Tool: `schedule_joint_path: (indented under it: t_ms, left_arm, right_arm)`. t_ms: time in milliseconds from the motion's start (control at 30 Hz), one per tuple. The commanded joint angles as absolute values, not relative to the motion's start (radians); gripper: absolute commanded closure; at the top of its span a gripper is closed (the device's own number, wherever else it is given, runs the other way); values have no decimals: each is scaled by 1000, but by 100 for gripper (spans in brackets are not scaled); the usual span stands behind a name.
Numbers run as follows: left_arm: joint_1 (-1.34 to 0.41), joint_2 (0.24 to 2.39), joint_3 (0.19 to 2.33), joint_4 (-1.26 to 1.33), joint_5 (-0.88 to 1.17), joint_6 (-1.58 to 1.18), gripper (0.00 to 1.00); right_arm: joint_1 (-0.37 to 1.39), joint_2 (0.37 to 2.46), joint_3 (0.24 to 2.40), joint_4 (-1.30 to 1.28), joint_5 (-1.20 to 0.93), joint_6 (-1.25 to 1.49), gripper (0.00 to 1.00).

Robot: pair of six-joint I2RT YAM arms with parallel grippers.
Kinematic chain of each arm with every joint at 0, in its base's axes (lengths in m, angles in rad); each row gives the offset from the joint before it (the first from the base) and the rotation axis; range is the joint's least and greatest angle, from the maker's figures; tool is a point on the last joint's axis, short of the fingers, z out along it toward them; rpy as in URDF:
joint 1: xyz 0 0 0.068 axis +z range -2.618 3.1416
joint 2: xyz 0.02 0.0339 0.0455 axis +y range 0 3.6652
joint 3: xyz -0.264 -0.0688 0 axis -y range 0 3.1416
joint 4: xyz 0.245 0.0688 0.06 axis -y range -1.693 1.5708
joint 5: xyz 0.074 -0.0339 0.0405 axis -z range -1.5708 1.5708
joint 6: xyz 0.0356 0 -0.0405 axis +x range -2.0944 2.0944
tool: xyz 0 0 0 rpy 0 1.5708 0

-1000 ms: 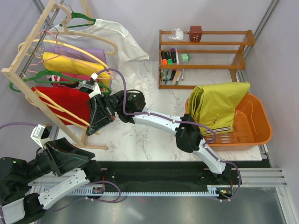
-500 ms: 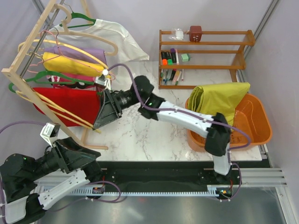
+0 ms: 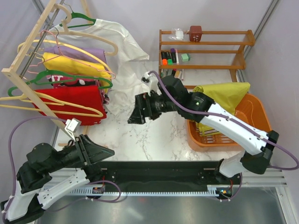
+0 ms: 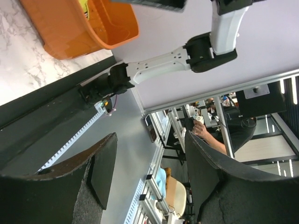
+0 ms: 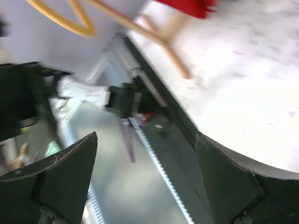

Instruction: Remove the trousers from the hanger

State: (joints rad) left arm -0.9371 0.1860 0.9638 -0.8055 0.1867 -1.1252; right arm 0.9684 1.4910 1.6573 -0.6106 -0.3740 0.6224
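Note:
The lime-yellow trousers (image 3: 219, 99) lie bunched in the orange basket (image 3: 259, 125) at the right, free of any hanger. The pale yellow-orange hanger (image 3: 99, 112) hangs bare at the near end of the wooden rack (image 3: 27, 57), in front of a red garment (image 3: 79, 95). My right gripper (image 3: 133, 114) hovers open over the middle of the table, right of the rack, with nothing in it. Its blurred wrist view shows open jaws (image 5: 145, 137), a piece of the hanger (image 5: 70, 21) and the rack's foot (image 5: 170, 49). My left gripper (image 3: 105, 153) is open and empty at the table's near-left edge (image 4: 149, 137).
Other hangers carry purple, golden-yellow and white (image 3: 119, 42) garments on the rack. A wooden shelf (image 3: 205, 50) with markers and small items stands at the back. The left wrist view catches the basket (image 4: 98, 25) and the right arm's base (image 4: 159, 65).
My right gripper has opened and drawn back to the right, away from the rack and the hanger. The left arm has swung right along the near edge.

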Motion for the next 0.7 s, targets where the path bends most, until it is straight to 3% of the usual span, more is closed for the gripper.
schedule_joint_path:
  t_ms: [0,333,667]
  left_arm:
    - [-933,193,924,-778,181,-1075,33]
    - [-933,201,753,-626,198,-1109,31]
    - [-931,109,557,-439,251,-1199,29]
  right_arm:
    - [963,1347,1513,-822,-21,552,8]
    - [965,1043,1108,-808,207,742,2]
    - [963,795,813,-623,105,870,2]
